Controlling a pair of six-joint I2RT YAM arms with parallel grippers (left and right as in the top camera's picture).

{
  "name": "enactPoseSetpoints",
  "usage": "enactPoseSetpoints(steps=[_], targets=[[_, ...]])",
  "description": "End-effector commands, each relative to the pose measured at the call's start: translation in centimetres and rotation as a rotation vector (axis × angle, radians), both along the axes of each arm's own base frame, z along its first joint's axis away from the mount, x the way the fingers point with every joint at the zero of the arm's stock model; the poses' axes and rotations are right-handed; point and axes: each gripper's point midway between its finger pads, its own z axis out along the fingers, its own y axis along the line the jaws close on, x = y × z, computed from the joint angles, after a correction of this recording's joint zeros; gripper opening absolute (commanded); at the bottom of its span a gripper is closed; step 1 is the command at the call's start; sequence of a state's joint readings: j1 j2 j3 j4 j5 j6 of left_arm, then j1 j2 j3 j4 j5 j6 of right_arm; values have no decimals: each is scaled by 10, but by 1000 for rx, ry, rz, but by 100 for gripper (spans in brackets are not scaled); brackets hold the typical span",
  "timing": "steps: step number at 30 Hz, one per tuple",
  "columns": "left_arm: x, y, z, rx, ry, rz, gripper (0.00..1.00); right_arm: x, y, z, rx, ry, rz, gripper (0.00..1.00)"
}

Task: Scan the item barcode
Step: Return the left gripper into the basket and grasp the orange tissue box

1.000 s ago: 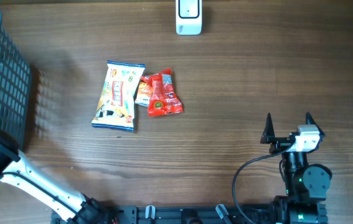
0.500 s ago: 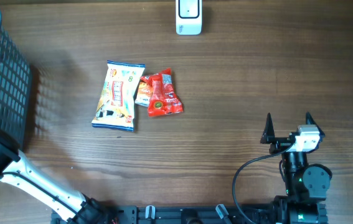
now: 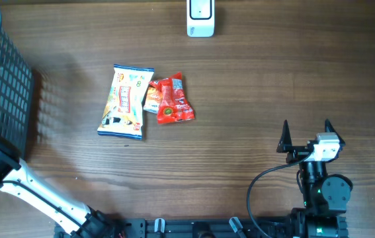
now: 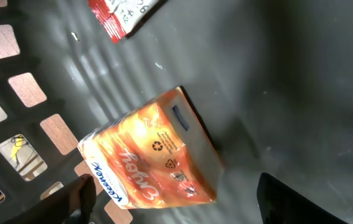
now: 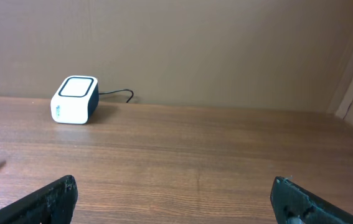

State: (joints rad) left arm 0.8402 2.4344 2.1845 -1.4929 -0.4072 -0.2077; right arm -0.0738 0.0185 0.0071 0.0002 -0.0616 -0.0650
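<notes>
- Table (image 3: 273, 73) edges: bare wood across the right half and along the near side. The right gripper (image 3: 306, 125) hangs there, well apart from every object.
- Scanner (image 3: 200, 18) sits at the far edge, centre, with its cable (image 5: 117, 93) trailing behind it.
- White-and-yellow snack pack (image 3: 126, 101) and red snack pack (image 3: 172, 99) lie mid-table, touching, with open wood all round the pair.
- Basket (image 3: 8, 86) fills the far left corner. The left arm (image 3: 41, 198) reaches toward it from the near-left edge.
- Orange pack (image 4: 151, 155) lies on the basket floor, just beside the mesh wall. A red-and-white packet (image 4: 123, 11) lies beyond it, apart.
- Left gripper (image 4: 175, 186): jaws wide, one on each side of the orange pack's near end. There is a clear gap on the right; contact on the left cannot be told. No grip.
- Right gripper: jaws spread fully, only bare table between them.
</notes>
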Motion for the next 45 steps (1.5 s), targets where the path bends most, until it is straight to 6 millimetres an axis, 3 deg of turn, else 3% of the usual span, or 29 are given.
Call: enactPoseSetpoints(steps=[1, 4, 9, 24, 28, 31, 39, 42, 45], targets=[[-11, 8, -7, 16, 26, 30, 80, 0, -3, 0, 14, -4, -15, 100], [-14, 10, -7, 17, 25, 41, 77, 0, -3, 0, 14, -4, -15, 100], [-19, 11, -10, -11, -5, 71, 64, 0, -3, 0, 14, -4, -15, 100], [-25, 12, -18, -69, -73, 135, 64, 0, -3, 0, 14, -4, -15, 99], [-26, 11, -21, -78, -65, 135, 43, 0, -3, 0, 14, -4, -15, 100], [-26, 10, -22, -81, -63, 135, 4, 0, -3, 0, 14, -4, -15, 100], [-14, 0, -12, -112, -123, 131, 4, 0, -3, 0, 14, -4, -15, 100], [2, -4, 3, -116, -204, 126, 4, 0, -3, 0, 14, -4, -15, 100], [26, -9, 33, -107, -329, 110, 4, 0, -3, 0, 14, -4, -15, 100]])
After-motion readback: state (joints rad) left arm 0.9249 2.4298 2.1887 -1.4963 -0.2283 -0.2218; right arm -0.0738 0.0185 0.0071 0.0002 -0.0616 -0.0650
